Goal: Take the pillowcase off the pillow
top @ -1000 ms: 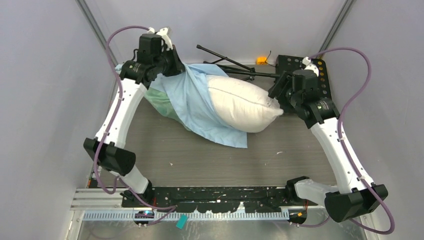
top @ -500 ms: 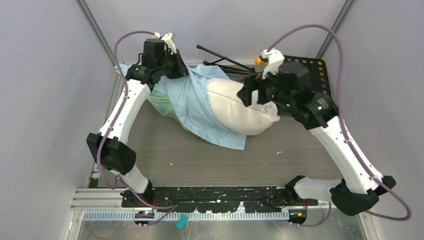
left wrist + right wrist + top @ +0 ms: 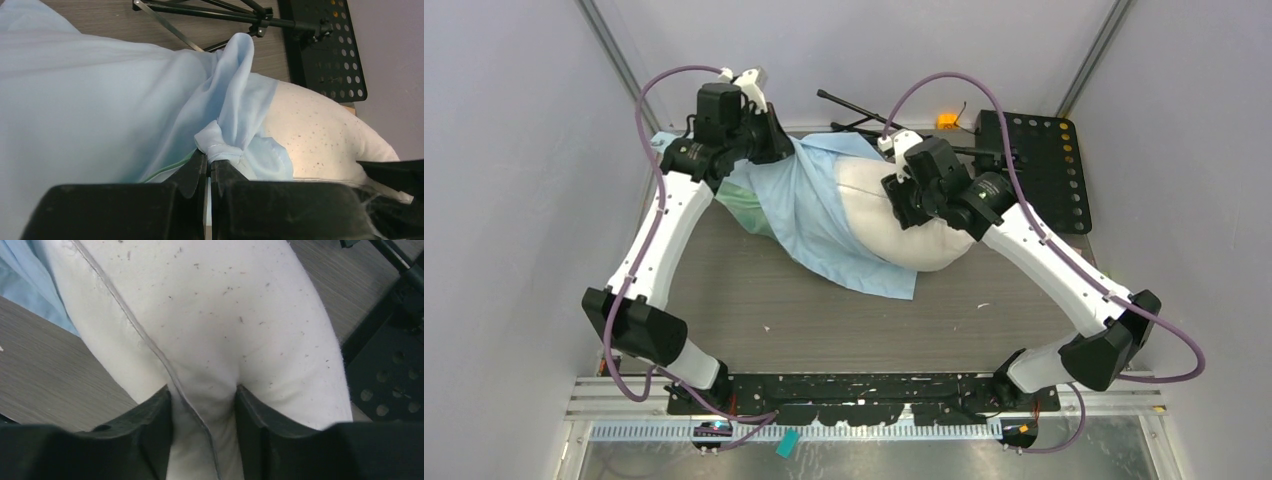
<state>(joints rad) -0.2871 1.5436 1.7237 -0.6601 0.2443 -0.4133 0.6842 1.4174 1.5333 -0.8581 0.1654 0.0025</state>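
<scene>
The white pillow (image 3: pixel 894 235) lies at mid-table, its left part still inside the light blue pillowcase (image 3: pixel 809 205), whose mint green face shows at the far left. My left gripper (image 3: pixel 776 143) is shut on a bunched hem of the pillowcase (image 3: pixel 227 135) at the back left, its tips (image 3: pixel 210 162) pinching the fold. My right gripper (image 3: pixel 902 205) sits on top of the pillow and is closing on the pillow (image 3: pixel 205 340) along its seam; the cushion bulges between the fingers (image 3: pixel 160 415).
A folded black tripod (image 3: pixel 894 130) lies at the back behind the pillow. A black perforated plate (image 3: pixel 1039 160) sits at the back right, with a small orange object (image 3: pixel 946 121) beside it. Grey walls close in on both sides.
My right arm has swung left from the pillow's right end onto its top and is now closing on it. My left gripper has kept hold of the pillowcase, shifting slightly left.
</scene>
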